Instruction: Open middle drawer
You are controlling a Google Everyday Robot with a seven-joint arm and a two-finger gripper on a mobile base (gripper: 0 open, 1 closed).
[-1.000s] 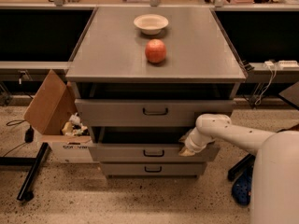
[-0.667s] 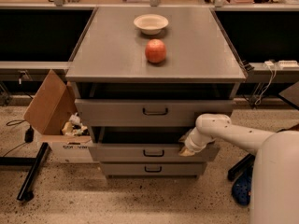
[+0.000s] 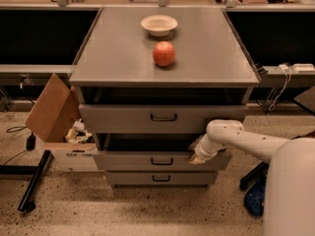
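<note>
My gripper [image 3: 198,155] sits at the right top edge of the middle drawer [image 3: 133,161], second of three and partly out, its grip impossible to tell, while the stiff, likely weighty metal front looks best pulled by its central bar handle [image 3: 162,161].

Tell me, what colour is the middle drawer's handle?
The handle is black, camera view; the gripper is at the right end of the middle drawer.

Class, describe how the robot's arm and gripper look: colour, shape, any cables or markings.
The arm is a smooth, off-white rounded tube with a bulbous joint. The gripper, at the right end of the middle drawer, looks beige. No cables or markings show.
</note>
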